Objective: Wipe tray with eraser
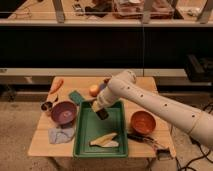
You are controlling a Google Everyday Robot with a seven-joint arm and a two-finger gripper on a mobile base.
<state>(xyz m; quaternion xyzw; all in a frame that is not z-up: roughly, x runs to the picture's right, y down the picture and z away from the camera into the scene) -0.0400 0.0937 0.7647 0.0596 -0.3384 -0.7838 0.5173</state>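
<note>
The large green tray [86, 134] lies on the wooden table, front centre. A pale yellowish scrap [104, 141] lies in its near half. My gripper [100, 111] hangs at the end of the white arm that reaches in from the right. It is over the far left part of the tray. It is shut on the small black eraser [103, 115], which is well above the tray floor.
A purple bowl [63, 112], a metal cup [47, 106] and a grey-blue cloth [61, 135] are left of the tray. A dark-green pad [76, 97], a carrot [56, 85] and a round fruit [94, 90] lie behind it. An orange bowl [143, 121] and a black-handled tool [145, 140] are on the right.
</note>
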